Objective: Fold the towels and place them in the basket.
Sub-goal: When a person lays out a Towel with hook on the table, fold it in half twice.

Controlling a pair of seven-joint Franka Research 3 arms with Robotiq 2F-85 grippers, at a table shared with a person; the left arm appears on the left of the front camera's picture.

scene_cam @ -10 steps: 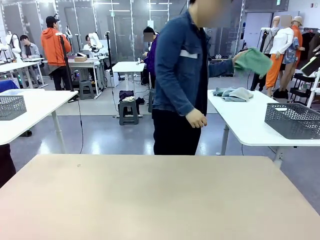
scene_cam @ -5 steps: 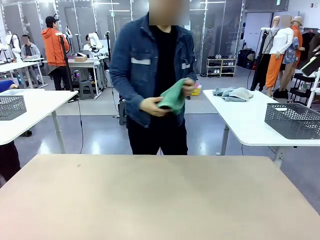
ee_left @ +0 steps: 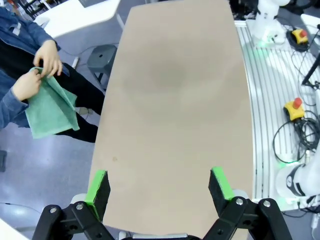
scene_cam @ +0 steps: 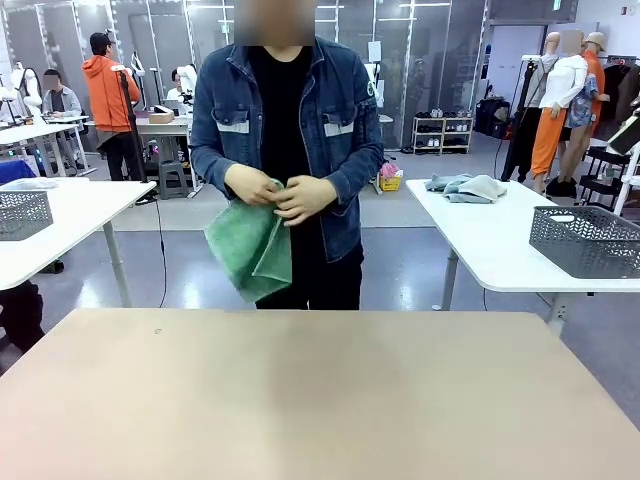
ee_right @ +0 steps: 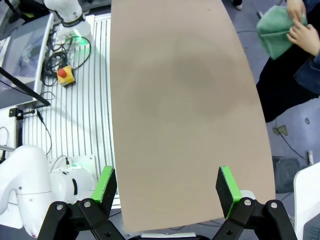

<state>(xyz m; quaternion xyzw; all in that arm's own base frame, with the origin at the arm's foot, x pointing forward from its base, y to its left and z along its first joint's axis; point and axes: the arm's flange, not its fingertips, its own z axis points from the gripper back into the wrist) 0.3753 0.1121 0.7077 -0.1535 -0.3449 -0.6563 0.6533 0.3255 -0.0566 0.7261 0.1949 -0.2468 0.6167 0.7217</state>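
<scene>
Tan table (scene_cam: 320,400) lies below the hands; the mint green towel (scene_cam: 252,248) hangs limp from them, off the table (soft, light terry, likely to sag, so best taken by a corner or hem). The person's right hand (scene_cam: 250,184) and left hand (scene_cam: 305,198) meet at waist height, pinching its top edge. Left gripper (ee_left: 159,182) and right gripper (ee_right: 166,184) hover over the table, pads spread wide, empty.

1. Green towel (scene_cam: 250,245) (ee_left: 50,107) (ee_right: 275,32): mint terry, hanging in loose folds from a person's hands (scene_cam: 305,198), which grip its top edge. It is in the air beyond the far edge of the table (scene_cam: 320,400), a little left of the middle.
2. Off-white towel (scene_cam: 487,186): crumpled, lying against a blue-grey cloth (scene_cam: 447,184) on the white side table (scene_cam: 480,250) at right.
3. Basket (scene_cam: 585,240): dark grey with lattice walls, upright on the same side table, well apart from that towel.
</scene>
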